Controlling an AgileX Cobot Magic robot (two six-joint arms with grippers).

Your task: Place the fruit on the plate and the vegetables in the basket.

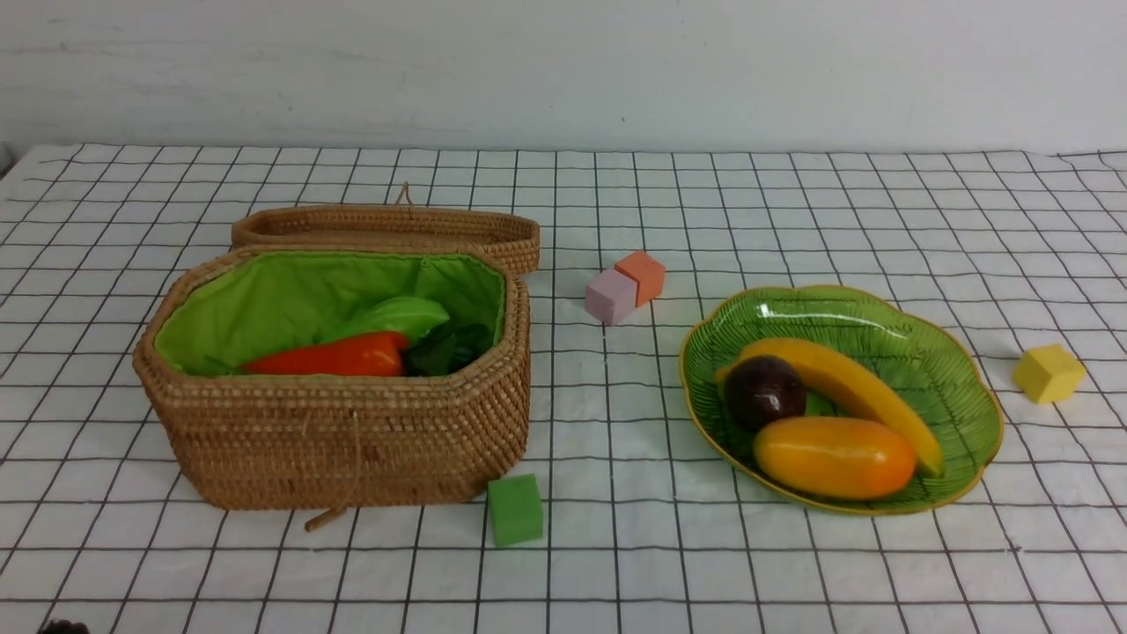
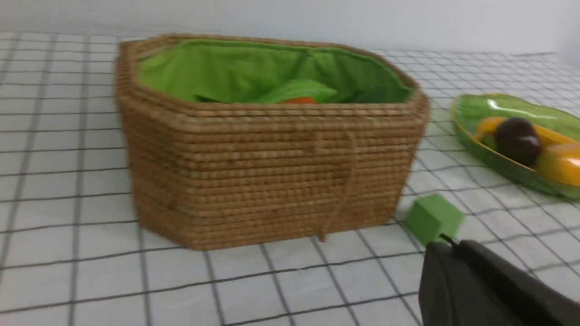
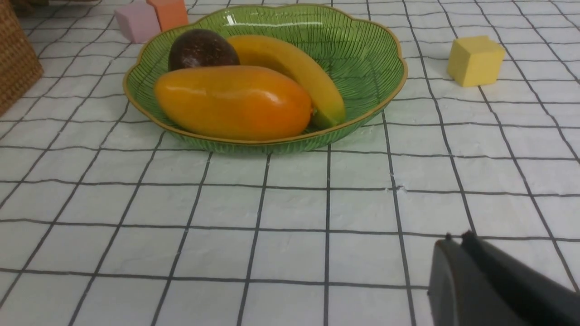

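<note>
The brown wicker basket (image 1: 335, 431) stands at the left with its lid folded back. Inside I see the orange-red carrot (image 1: 339, 357), the light green gourd (image 1: 396, 315) and dark green leaves (image 1: 449, 348); the eggplant and the radish body are hidden. The green leaf-shaped plate (image 1: 960, 387) at the right holds the banana (image 1: 845, 383), the mango (image 1: 832, 458) and the mangosteen (image 1: 763, 390). My left gripper (image 2: 442, 242) is shut and empty, short of the basket (image 2: 272, 172). My right gripper (image 3: 455, 237) is shut and empty, short of the plate (image 3: 362, 50). Only the tip of my left gripper shows in the front view.
A green cube (image 1: 515, 509) sits by the basket's front right corner. A pink cube (image 1: 609, 296) and an orange cube (image 1: 643, 276) touch between basket and plate. A yellow cube (image 1: 1048, 373) lies right of the plate. A white checked cloth covers the table.
</note>
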